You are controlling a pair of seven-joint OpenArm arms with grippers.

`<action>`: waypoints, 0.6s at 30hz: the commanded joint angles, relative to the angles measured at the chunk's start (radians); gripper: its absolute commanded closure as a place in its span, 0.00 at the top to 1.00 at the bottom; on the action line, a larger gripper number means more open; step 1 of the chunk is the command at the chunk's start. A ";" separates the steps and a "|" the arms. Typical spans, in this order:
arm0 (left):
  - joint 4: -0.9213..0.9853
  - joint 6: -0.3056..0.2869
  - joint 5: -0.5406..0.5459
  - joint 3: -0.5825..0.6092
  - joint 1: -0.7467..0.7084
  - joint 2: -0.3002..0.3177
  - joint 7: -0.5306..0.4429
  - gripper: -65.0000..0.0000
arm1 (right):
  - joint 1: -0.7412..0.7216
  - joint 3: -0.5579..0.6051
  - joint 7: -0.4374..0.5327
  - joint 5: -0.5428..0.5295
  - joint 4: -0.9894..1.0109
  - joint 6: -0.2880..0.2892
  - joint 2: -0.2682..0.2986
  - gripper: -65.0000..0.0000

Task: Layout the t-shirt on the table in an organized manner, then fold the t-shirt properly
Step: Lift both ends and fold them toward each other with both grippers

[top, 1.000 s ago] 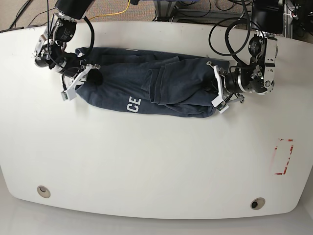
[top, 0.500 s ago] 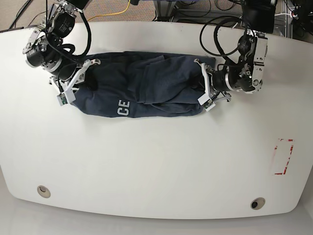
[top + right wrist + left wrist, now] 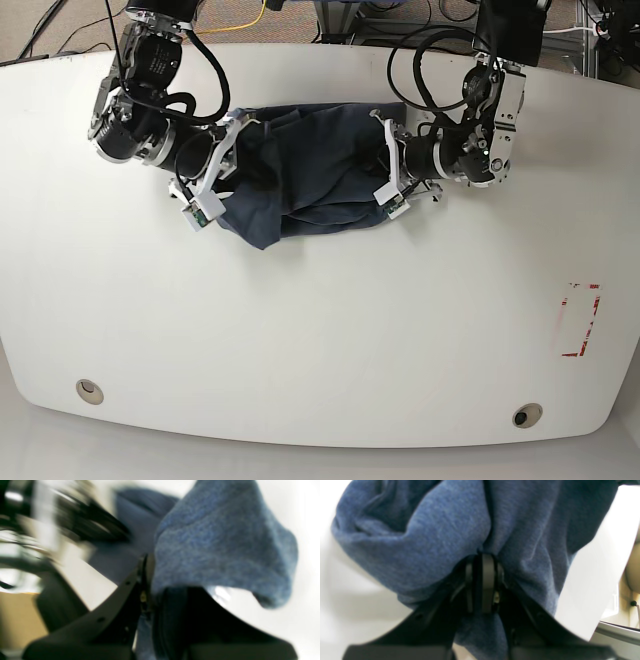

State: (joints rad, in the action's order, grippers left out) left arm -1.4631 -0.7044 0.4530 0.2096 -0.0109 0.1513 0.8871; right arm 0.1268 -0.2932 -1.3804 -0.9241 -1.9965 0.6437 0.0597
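The shirt (image 3: pixel 305 180) is soft heathered navy knit, bunched into a thick, creased lump between the two grippers on the smooth white table (image 3: pixel 320 330). Its folds are rounded and loose, with one drooping corner toward the near edge of the table.

The left gripper (image 3: pixel 482 562) has black hard-plastic jaws pressed together on a pinch of cloth; the wrist view shows the fabric bulging in rounded rolls on both sides of the jaws and spilling below them, its fine melange weave plain to see. The base view shows none of that weave, only the gripper (image 3: pixel 388 185) buried in the shirt's edge on that view's right.

The right gripper (image 3: pixel 147 580) is likewise closed on the shirt, a fuzzy blue fold draped over and beside its jaws; that wrist view is smeared with blur, so the background is unreadable. In the base view it (image 3: pixel 212 185) sits at the opposite end of the lump.

Only the base view shows the table's curved rim, a red mark (image 3: pixel 578 320) and two round holes (image 3: pixel 89 389), all well apart from the grippers.
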 commanded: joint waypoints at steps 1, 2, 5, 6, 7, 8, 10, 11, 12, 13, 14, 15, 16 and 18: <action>0.006 0.006 -0.053 0.012 -0.004 0.004 0.062 0.05 | -0.028 0.028 0.028 -0.072 -0.020 -0.031 0.004 0.01; 0.006 0.006 -0.053 0.014 -0.004 0.004 0.060 0.05 | -0.032 0.041 0.029 -0.083 -0.020 -0.043 0.004 0.01; 0.006 0.006 -0.053 0.012 -0.004 -0.003 0.060 0.05 | -0.042 0.078 0.031 -0.085 -0.019 -0.068 -0.008 0.02; 0.006 0.006 -0.053 0.011 -0.004 -0.011 0.060 0.05 | -0.045 0.087 0.031 -0.083 -0.017 -0.071 -0.016 0.02; 0.005 0.006 -0.053 0.009 -0.004 -0.014 0.060 0.05 | -0.048 0.094 0.031 -0.077 -0.017 -0.071 -0.021 0.02; 0.005 0.006 -0.053 0.009 -0.004 -0.017 0.060 0.05 | -0.052 0.104 0.031 -0.066 -0.017 -0.069 -0.024 0.02; 0.003 0.006 -0.053 0.009 -0.004 -0.019 0.060 0.05 | -0.059 0.131 0.031 -0.045 -0.016 -0.071 -0.025 0.02; 0.003 0.006 -0.053 0.009 -0.004 -0.019 0.060 0.05 | -0.063 0.151 0.031 -0.025 -0.016 -0.072 -0.025 0.02; 0.002 0.006 -0.053 0.009 -0.004 -0.019 0.060 0.05 | -0.065 0.168 0.031 -0.006 -0.016 -0.072 -0.027 0.02; 0.002 0.006 -0.053 0.009 -0.004 -0.019 0.060 0.05 | -0.068 0.185 0.032 0.013 -0.016 -0.072 -0.027 0.02; 0.002 0.006 -0.053 0.009 -0.004 -0.019 0.060 0.05 | -0.072 0.200 0.034 0.035 -0.016 -0.072 -0.027 0.02; 0.002 0.006 -0.053 0.009 -0.004 -0.019 0.060 0.05 | -0.075 0.213 0.039 0.052 -0.016 -0.072 -0.027 0.02; 0.002 0.006 -0.052 0.009 -0.004 -0.020 0.060 0.05 | -0.079 0.234 0.052 0.075 -0.014 -0.072 -0.027 0.02; 0.002 0.006 -0.052 0.009 -0.004 -0.020 0.060 0.05 | -0.079 0.257 0.075 0.102 -0.014 -0.072 -0.024 0.02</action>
State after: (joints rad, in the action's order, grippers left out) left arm -1.4624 -0.7044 0.4488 0.2153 -0.0109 0.1276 0.8917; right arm 0.0650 -0.0528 -1.3540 -0.8131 -1.9953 0.5716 0.0330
